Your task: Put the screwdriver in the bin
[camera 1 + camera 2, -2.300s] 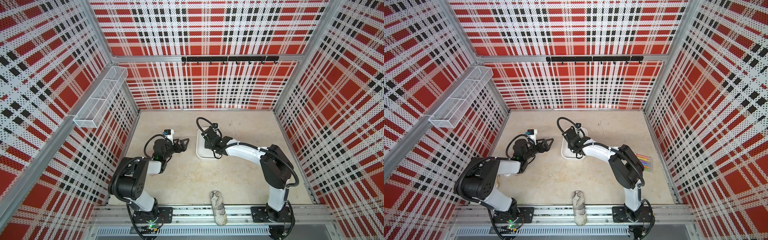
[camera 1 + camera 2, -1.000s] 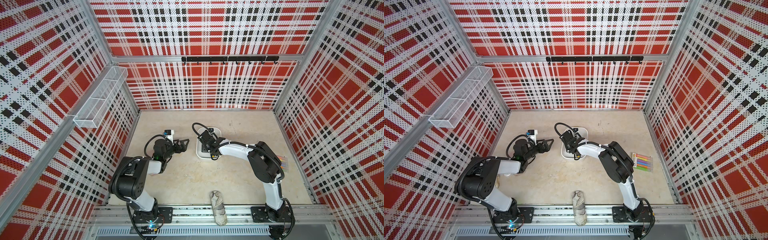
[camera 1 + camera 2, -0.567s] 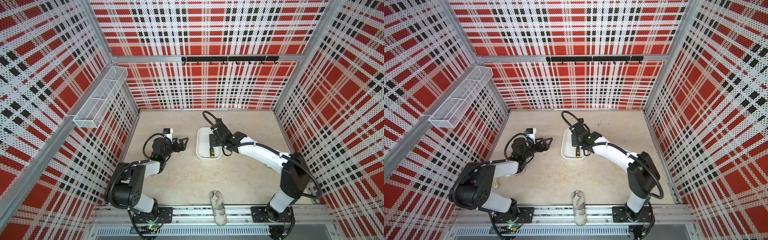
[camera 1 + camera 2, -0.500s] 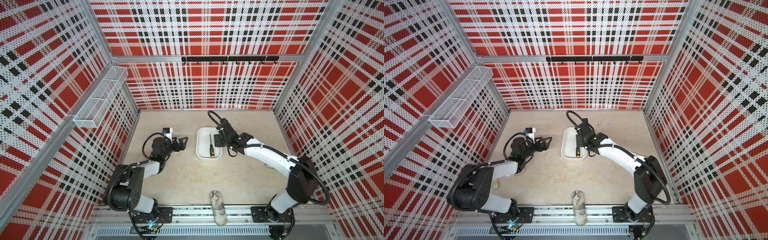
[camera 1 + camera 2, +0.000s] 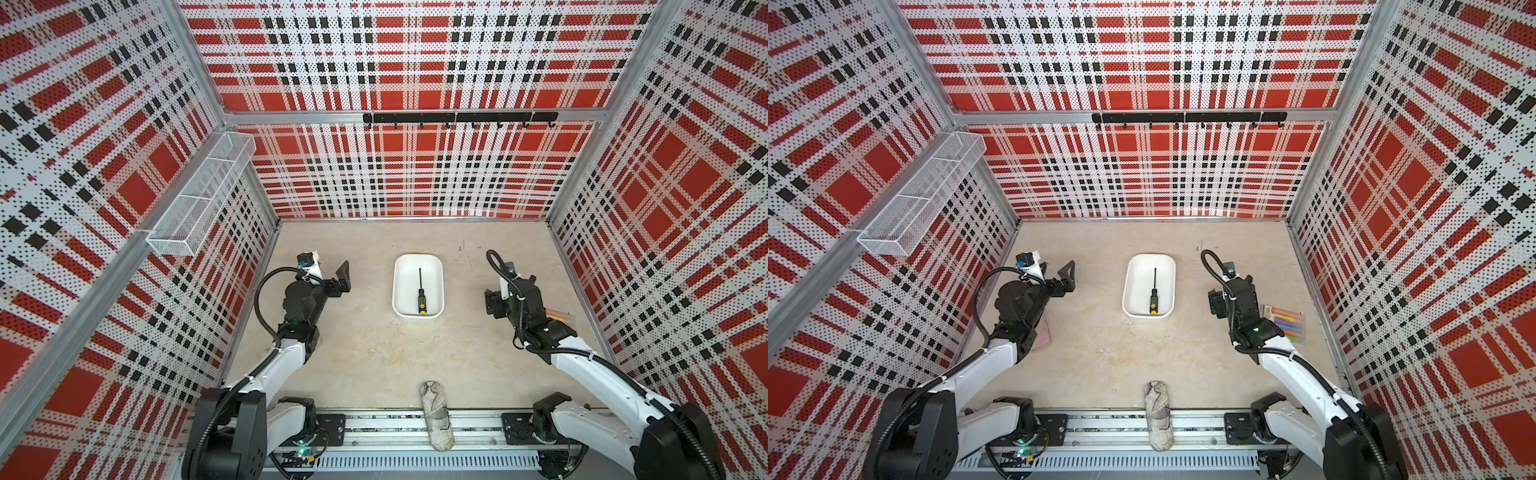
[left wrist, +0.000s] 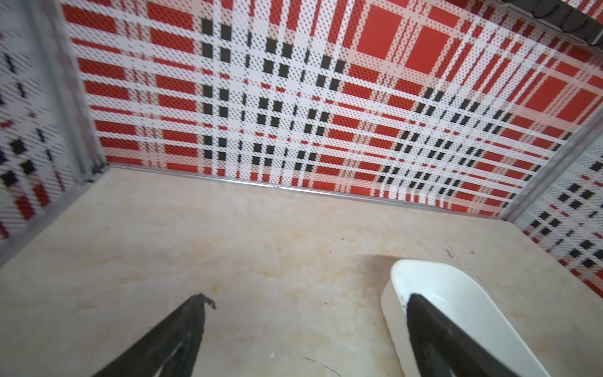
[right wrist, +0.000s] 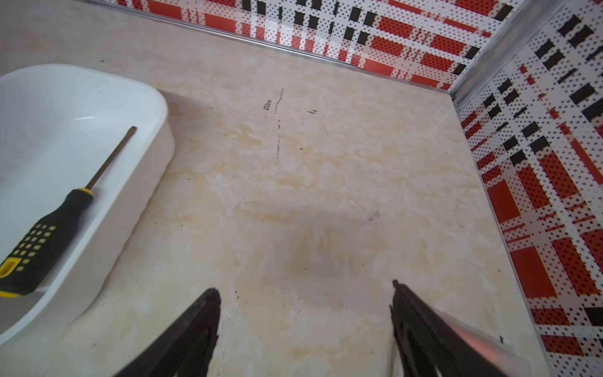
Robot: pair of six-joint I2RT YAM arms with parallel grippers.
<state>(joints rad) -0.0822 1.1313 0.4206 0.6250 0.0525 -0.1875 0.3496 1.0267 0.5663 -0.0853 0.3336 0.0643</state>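
Jaws of the right gripper [image 7: 305, 290] are spread wide with nothing between them. It is parked well right of the bin [image 7: 156, 107], over bare table [image 7: 310, 182]. The left gripper [image 6: 306, 298] is likewise spread and empty, held left of the bin and apart from it in both top views.

The screwdriver [image 5: 421, 293] is released and laid flat inside the bin, roughly along its long axis. Its shaft points to the bin's far end and the yellow cap sits close to the near wall. Neither gripper touches it – it lies between the two, well apart from both.

Containers: only the screwdriver is seen in the bin. A wire-mesh basket [image 5: 199, 199] is hung on the side wall, far left of the bin and higher.

A marker pack [image 5: 1283, 322] lies right of the bin, beyond the right gripper and partly covered by that arm. A rolled bundle [image 5: 434, 415] lies well to the bin's near side.

Versus half a second back: the right gripper was at the bin's right edge and has now been pulled clear to the right. A second back it covered the bin. Bin and screwdriver are unmoved since half a second back – the left gripper has moved further left, away from the bin.
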